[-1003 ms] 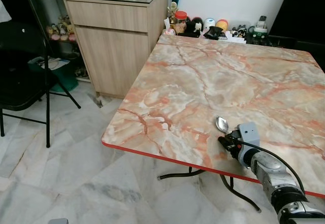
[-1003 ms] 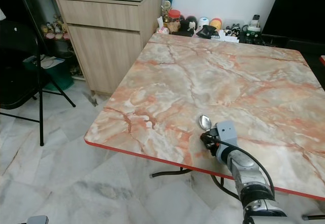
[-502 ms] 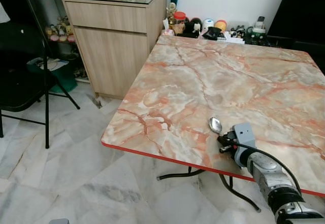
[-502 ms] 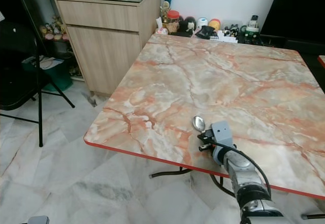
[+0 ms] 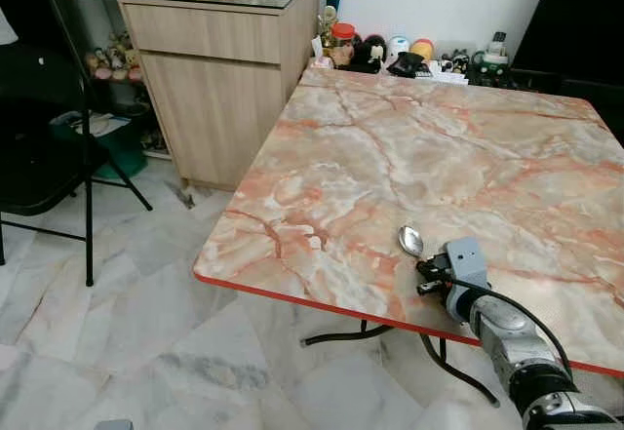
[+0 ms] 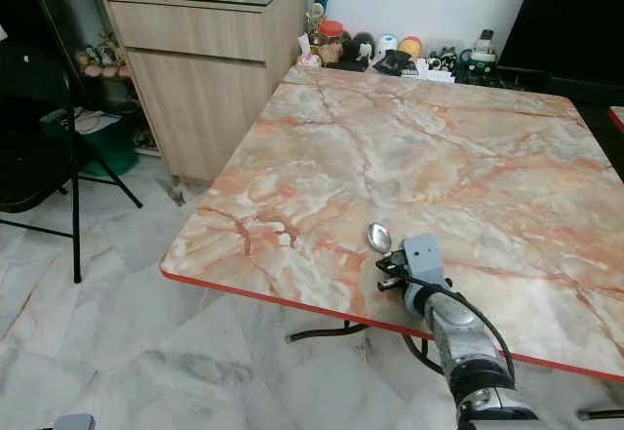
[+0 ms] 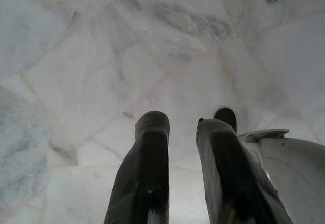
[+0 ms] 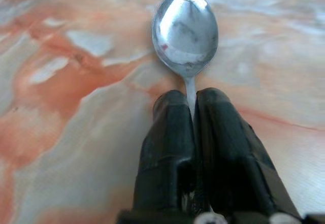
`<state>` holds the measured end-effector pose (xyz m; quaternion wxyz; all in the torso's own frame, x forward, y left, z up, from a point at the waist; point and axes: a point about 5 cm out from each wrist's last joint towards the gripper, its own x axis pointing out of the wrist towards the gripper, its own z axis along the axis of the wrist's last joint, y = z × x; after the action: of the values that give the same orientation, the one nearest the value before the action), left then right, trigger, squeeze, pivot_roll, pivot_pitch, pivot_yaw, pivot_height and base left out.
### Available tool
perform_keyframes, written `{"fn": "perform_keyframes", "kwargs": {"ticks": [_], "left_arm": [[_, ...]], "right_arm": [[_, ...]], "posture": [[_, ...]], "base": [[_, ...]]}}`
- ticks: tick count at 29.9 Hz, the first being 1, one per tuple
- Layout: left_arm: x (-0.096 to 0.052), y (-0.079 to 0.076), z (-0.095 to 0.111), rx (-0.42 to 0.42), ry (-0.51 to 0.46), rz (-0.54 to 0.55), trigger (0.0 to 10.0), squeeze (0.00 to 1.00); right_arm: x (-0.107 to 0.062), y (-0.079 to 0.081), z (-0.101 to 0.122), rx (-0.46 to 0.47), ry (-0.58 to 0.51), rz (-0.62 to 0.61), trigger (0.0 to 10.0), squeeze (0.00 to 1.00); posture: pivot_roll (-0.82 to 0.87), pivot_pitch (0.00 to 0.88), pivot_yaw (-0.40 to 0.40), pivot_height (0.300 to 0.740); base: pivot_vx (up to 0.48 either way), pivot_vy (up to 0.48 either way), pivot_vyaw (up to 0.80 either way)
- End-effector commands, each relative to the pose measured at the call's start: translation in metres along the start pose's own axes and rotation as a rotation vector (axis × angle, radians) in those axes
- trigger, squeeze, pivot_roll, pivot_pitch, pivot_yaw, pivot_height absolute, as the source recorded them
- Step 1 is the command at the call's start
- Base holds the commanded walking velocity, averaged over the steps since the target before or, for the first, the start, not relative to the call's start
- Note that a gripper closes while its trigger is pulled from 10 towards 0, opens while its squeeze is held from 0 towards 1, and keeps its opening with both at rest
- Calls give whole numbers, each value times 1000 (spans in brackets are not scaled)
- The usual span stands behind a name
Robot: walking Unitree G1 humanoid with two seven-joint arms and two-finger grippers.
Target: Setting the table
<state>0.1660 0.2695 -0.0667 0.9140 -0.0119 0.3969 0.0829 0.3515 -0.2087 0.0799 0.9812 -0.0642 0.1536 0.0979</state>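
A silver spoon (image 5: pixel 409 241) lies low over the pink marble table (image 5: pixel 439 147) near its front edge, bowl pointing away from me. My right gripper (image 5: pixel 429 272) is shut on the spoon's handle; the right wrist view shows the spoon (image 8: pixel 185 28) with its thin neck pinched between the two black fingers (image 8: pixel 165 148). My left gripper (image 7: pixel 177 127) hangs idle over the marble floor, its fingers a little apart with nothing between them.
A wooden cabinet (image 5: pixel 219 79) stands at the table's far left corner. Jars, figurines and small clutter (image 5: pixel 390 52) line the table's far edge. A black folding chair (image 5: pixel 44 147) stands on the left. The table's red front rim (image 5: pixel 292 295) runs just before my right wrist.
My right gripper has carried the spoon a little to the left along the table's front part. The camera has shifted slightly.
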Motion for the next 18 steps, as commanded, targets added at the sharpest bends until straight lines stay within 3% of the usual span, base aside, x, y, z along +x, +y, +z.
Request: {"fn": "perform_keyframes", "kwargs": {"ticks": [1,13,18], "left_arm": [[-1,1,-4,23,18,3,10000,0],[-2,2,-5,8,10,19,10000,0],[-2,1,-6,18,13,18,10000,0]], "right_arm": [[-1,-5,12,27,-83,-45,10000,0],[-10,2,72,40,-417,-89,10000,0],[-17,7,83,25,-471,-112,10000,0]], "posture": [[108,85,5,740],[94,100,-5,740],[84,103,-9,740]], "base": [[0,0,0],[0,0,0],[0,0,0]]}}
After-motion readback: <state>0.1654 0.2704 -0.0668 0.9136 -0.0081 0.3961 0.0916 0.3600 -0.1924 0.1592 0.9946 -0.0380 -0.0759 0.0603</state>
